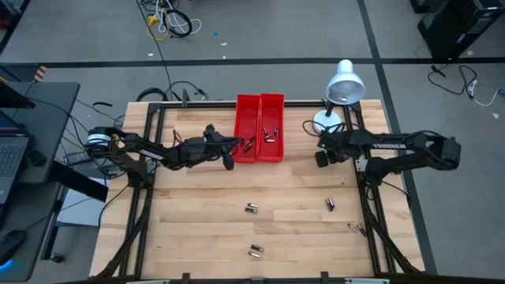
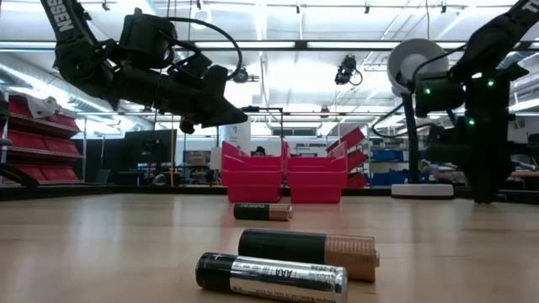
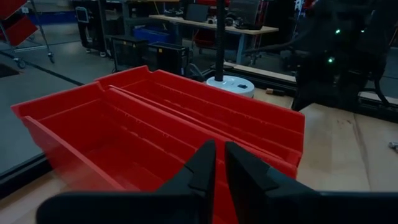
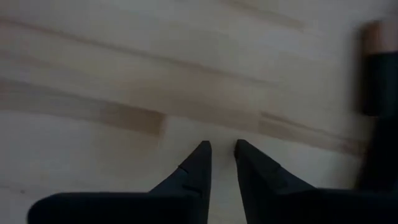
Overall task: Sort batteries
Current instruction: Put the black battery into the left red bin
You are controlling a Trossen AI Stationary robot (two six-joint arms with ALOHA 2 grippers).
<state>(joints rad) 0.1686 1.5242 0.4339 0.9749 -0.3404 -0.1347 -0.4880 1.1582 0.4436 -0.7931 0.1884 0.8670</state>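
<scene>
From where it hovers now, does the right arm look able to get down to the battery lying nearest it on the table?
Probably yes. The right gripper hangs over bare wood beside the red bins, holding nothing, and the nearest battery lies beside another on open table, with nothing standing between them.

Readable text: "AAA" on the silver-and-black battery (image 2: 271, 277) lying nearest the low camera, rest of its label too small to make out. "TROSSEN" in white on the right arm (image 1: 389, 146) in the high view. Partial "SSEN" on the left arm (image 2: 63, 17) in the low view.
</scene>
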